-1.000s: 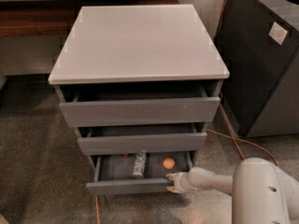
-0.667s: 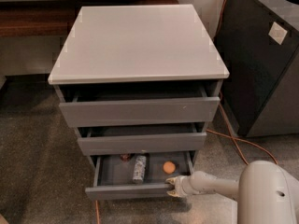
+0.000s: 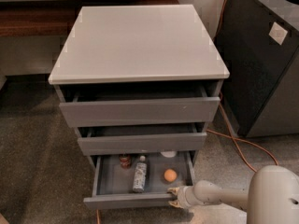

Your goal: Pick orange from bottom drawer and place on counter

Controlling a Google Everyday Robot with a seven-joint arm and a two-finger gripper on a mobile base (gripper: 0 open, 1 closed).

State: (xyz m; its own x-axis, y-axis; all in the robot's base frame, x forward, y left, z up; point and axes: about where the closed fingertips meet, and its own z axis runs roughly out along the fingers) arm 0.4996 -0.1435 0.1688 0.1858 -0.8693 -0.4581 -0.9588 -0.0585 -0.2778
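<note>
The orange (image 3: 170,175) lies in the open bottom drawer (image 3: 126,200), towards its right side. My gripper (image 3: 174,196) is at the right end of that drawer's front panel, just in front of and below the orange, with the white arm reaching in from the lower right. The light grey counter (image 3: 140,41) on top of the cabinet is bare. The two upper drawers stand slightly ajar.
In the drawer, a clear bottle (image 3: 139,174) lies left of the orange, a small red-topped can (image 3: 124,161) stands at the back left and a white bowl (image 3: 168,154) peeks out at the back. A black cabinet (image 3: 261,64) stands to the right, with an orange cable (image 3: 233,139) on the floor.
The bottom drawer has slid further out with my gripper at its front edge. The can, the bottle and the orange now show more fully.
</note>
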